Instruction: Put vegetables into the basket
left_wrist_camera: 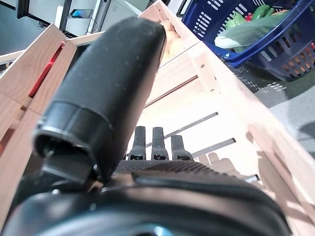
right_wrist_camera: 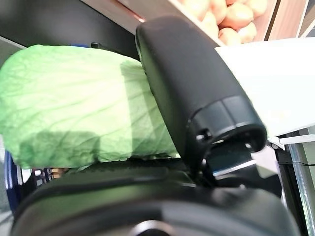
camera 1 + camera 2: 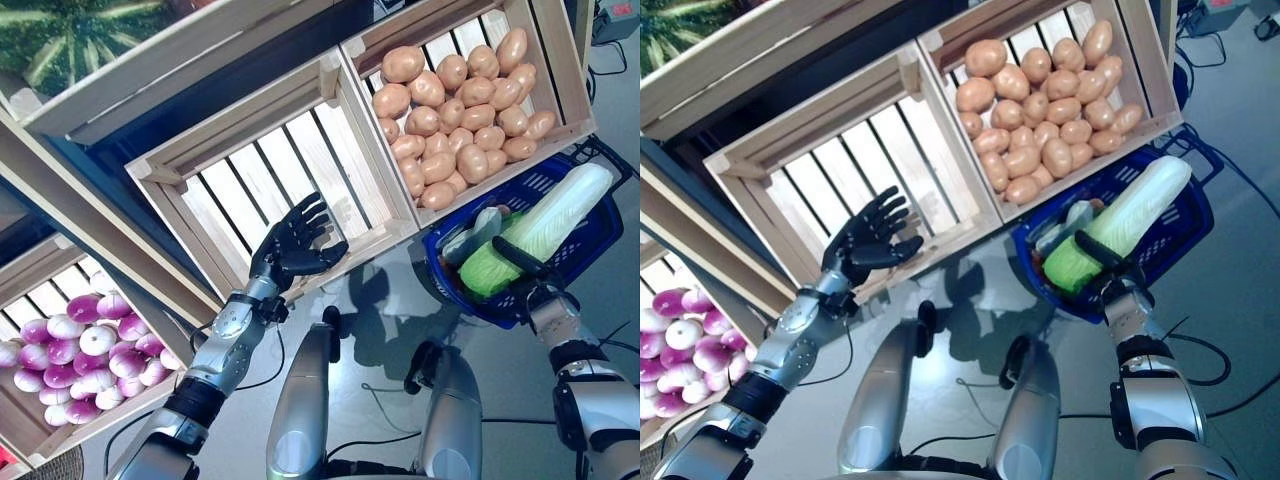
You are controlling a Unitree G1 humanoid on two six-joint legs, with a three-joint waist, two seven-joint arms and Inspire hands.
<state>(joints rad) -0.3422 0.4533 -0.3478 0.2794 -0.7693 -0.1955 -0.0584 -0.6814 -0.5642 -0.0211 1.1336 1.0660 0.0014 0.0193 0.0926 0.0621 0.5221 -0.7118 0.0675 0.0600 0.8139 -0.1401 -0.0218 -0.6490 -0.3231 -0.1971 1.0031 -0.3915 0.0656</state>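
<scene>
- At lower right our right hand [image 3: 522, 268] grips a napa cabbage over the blue basket [image 3: 590, 250], which already holds other vegetables.
- At center, our left hand [image 3: 295, 243] is spread, empty, over the bare crate [image 3: 270, 165]; potatoes [image 3: 455, 95] remain to pick.

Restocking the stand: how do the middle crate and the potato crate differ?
The middle crate holds nothing, its slatted bottom bare; the potato crate is heaped with potatoes. The open left hand hovers at the middle crate's front edge; the blue basket sits by the potato crate. Both are pale wooden slatted crates, side by side.
</scene>
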